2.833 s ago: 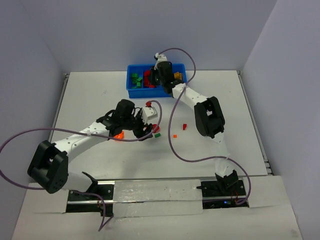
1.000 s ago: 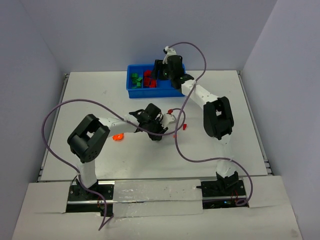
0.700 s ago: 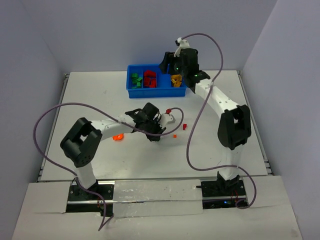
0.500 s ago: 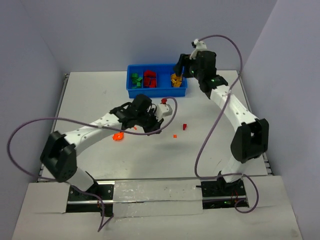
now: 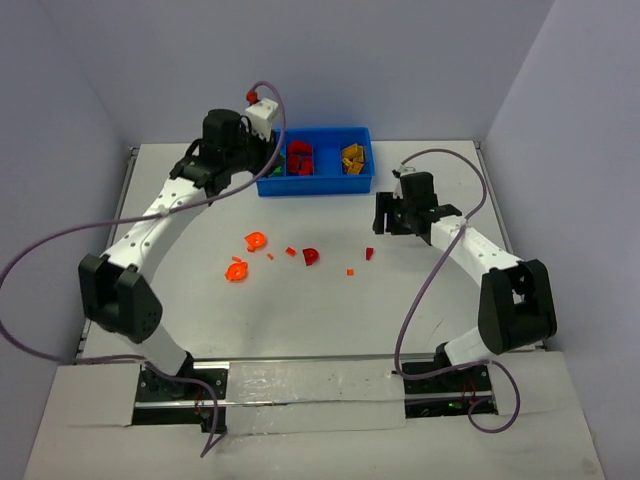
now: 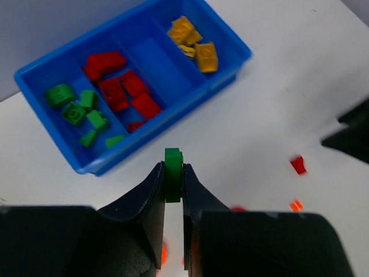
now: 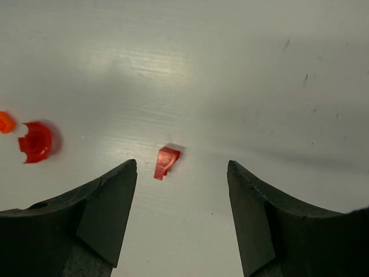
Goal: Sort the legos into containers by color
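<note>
The blue tray [image 5: 320, 186] stands at the table's far edge. In the left wrist view its compartments [image 6: 164, 66] hold green legos [image 6: 81, 109], red legos [image 6: 124, 86], nothing, and yellow legos [image 6: 193, 43]. My left gripper [image 6: 173, 170] is shut on a green lego [image 6: 173, 167], held above the table just short of the tray's near wall. From above, that left gripper [image 5: 222, 150] is at the tray's left end. My right gripper [image 7: 182, 167] hangs open over a small red lego [image 7: 166, 162], and in the top view this right gripper [image 5: 395, 213] is right of centre.
Loose legos lie mid-table: an orange curved piece [image 5: 256, 240], another orange one [image 5: 237, 270], a red arch [image 5: 311, 257], a small orange bit [image 5: 350, 271] and a red piece [image 5: 369, 253]. Purple cables loop off both arms.
My left arm swung from mid-table to the tray's left end with the green lego. My right arm came down from the tray to the table, its jaws opening wider.
</note>
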Controlling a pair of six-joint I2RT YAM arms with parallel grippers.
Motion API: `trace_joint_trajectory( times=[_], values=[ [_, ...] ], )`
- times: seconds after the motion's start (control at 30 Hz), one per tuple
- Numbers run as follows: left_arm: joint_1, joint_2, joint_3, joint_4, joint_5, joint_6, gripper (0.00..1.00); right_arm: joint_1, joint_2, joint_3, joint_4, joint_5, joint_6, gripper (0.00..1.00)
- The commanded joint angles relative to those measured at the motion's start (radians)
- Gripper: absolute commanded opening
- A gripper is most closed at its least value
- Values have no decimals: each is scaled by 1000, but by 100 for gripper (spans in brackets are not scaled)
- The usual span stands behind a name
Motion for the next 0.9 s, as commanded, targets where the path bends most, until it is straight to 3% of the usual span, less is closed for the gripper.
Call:
trace_joint_trajectory(
  times=[0.0, 0.37, 0.7, 0.87],
  values=[
    [33, 191, 163, 99, -149, -72, 0, 4, -29, -24, -12, 31, 13, 71],
    [79, 538, 405, 159, -168, -39, 0, 4, 112, 3, -13, 19, 50, 69],
    [99, 655, 459, 168, -219, 26, 1, 4, 224, 54, -46, -3, 84, 68],
    [108, 669, 452, 181, -235, 28, 24, 7, 259, 83, -61, -12, 92, 66]
  ],
)
